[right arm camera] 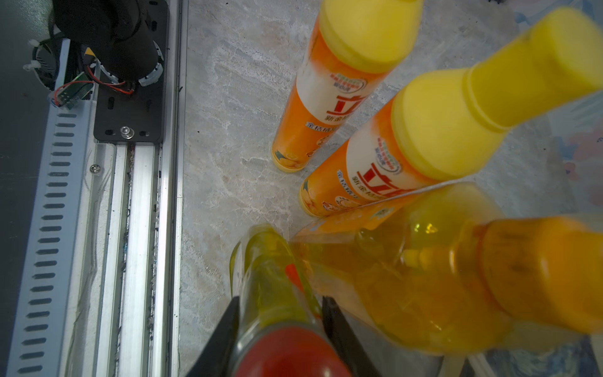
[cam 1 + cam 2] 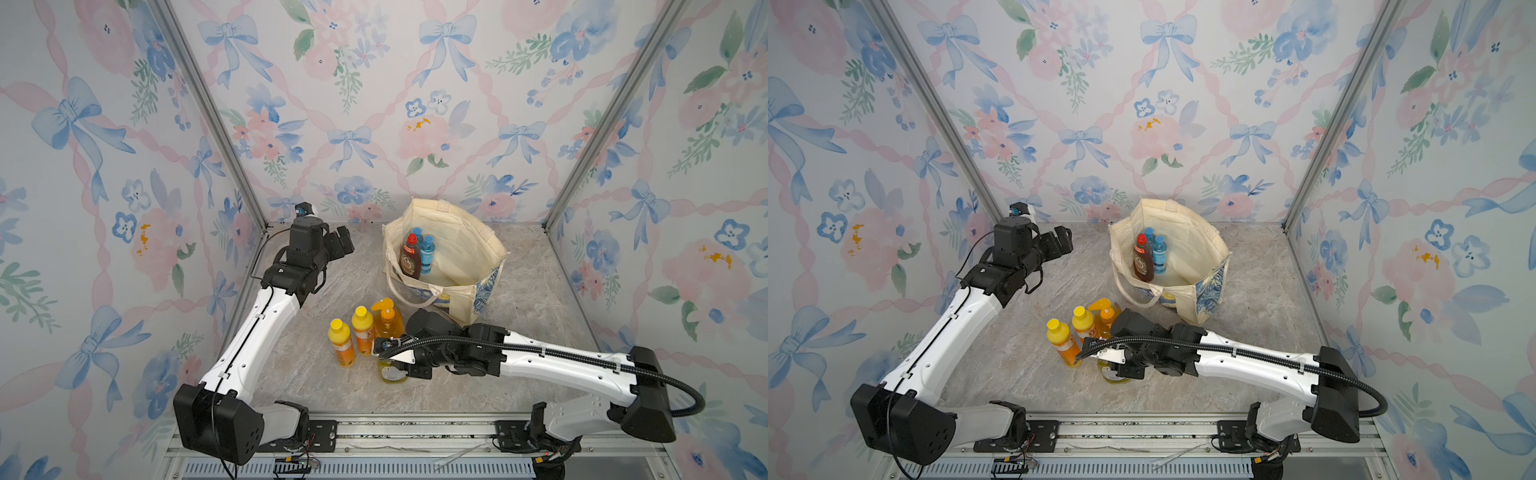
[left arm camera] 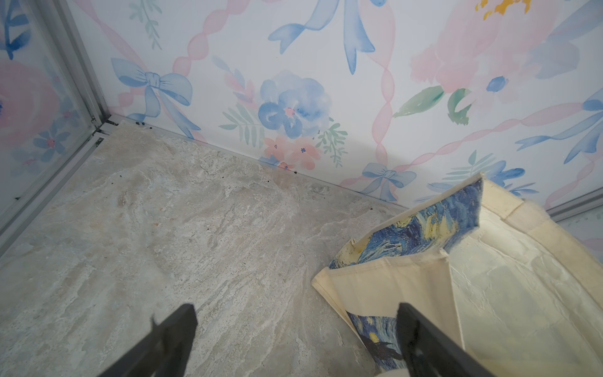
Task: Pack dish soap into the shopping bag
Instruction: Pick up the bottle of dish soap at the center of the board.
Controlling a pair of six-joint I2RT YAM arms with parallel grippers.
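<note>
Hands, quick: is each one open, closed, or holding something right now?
Left hand: open, holding nothing.
Right hand: closed on the red-capped yellow bottle.

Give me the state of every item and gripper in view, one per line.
shopping bag: standing, mouth open.
brown red-capped bottle: standing inside the bag.
blue bottles: standing inside the bag.
end yellow-capped bottle: upright on the table.
middle yellow-capped bottle: upright, capped.
orange pump bottle: upright.
yellow-green red-capped bottle: upright, gripped.
right gripper: shut on that bottle.
left gripper: open, empty.
</note>
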